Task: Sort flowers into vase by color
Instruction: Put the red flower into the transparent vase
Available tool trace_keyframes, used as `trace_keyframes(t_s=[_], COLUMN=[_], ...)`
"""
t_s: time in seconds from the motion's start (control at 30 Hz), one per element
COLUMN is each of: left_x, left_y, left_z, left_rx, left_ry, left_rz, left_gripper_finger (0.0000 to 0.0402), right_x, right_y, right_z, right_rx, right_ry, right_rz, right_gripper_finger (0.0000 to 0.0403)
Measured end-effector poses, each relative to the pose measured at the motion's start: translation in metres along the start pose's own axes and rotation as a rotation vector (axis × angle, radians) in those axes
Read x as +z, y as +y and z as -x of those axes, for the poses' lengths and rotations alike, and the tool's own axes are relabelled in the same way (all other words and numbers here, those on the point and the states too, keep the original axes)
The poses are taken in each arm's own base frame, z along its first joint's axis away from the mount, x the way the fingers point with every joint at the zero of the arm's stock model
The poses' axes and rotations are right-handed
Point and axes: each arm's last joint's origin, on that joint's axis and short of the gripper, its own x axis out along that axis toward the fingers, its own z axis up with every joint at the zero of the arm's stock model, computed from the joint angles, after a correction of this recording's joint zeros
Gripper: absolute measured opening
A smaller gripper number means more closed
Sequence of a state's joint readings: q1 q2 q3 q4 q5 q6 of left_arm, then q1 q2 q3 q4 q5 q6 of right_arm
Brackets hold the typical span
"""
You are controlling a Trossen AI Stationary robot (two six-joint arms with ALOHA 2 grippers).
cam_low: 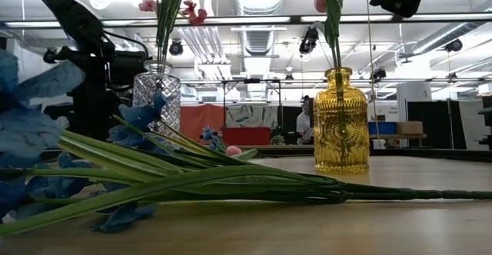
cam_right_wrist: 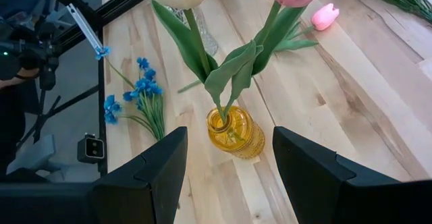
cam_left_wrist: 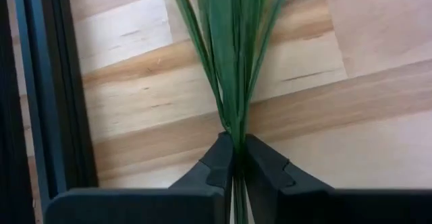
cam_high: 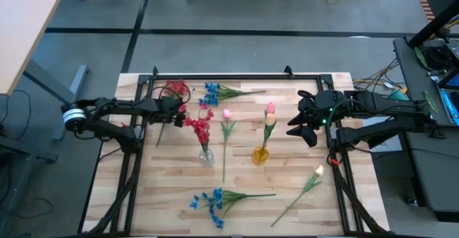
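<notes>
Red spray [cam_high: 199,125] stands in clear glass vase [cam_high: 206,156], mid-table. Yellow vase [cam_high: 260,154] just to its right holds two tulips [cam_high: 270,116], pink and cream buds. Left gripper [cam_left_wrist: 236,158] pinched tight on green stems of another red spray [cam_high: 175,91], near table's left rear. Right gripper [cam_right_wrist: 229,166] fingers spread apart, hovering high to the right of yellow vase. Loose on table: pink tulip [cam_high: 226,116] between vases, blue spray [cam_high: 212,92] rear, blue spray [cam_high: 212,198] front, cream tulip [cam_high: 316,173] front right. Light wood table [cam_high: 172,181], black frame; grey floor around it.
</notes>
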State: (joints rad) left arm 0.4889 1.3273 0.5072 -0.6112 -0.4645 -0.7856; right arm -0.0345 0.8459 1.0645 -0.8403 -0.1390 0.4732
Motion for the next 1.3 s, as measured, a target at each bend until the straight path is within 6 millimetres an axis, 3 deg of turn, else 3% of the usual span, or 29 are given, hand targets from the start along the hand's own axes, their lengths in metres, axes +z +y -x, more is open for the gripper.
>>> trace_keyframes(t_s=[0.27,0.43,0.7,0.9,1.0,1.13,1.3], left_x=[0.004,0.014,0.044,0.061,0.062,0.055,0.040], left_y=[0.004,0.011,0.038,0.064,0.072,0.070,0.058], left_z=[0.010,0.032,0.106,0.176,0.209,0.245,0.275], left_rx=[-0.025,-0.040,-0.024,-0.173,-0.307,-0.609,-0.843], left_ry=[-0.056,-0.140,-0.381,-0.607,-0.731,-0.897,-1.034], left_rz=[0.009,0.017,0.048,0.051,0.017,-0.095,-0.181], left_gripper_finger=[0.0002,0.0001,0.0001,0.0000,0.0000,0.0000,0.0000], right_x=[0.000,0.000,0.000,0.000,0.000,0.001,0.006], right_y=[0.000,0.000,0.000,0.000,0.000,0.000,0.003], right_z=[0.000,0.000,0.000,0.000,0.000,0.000,0.000], right_rx=[0.000,0.000,0.000,-0.001,0.000,-0.004,0.020], right_ry=[0.000,0.000,0.000,-0.001,-0.003,-0.012,-0.070], right_rz=[0.003,0.004,0.010,0.025,0.041,0.072,0.118], right_gripper_finger=[0.0210,0.0210,0.0210,0.0210,0.0210,0.0210,0.0210])
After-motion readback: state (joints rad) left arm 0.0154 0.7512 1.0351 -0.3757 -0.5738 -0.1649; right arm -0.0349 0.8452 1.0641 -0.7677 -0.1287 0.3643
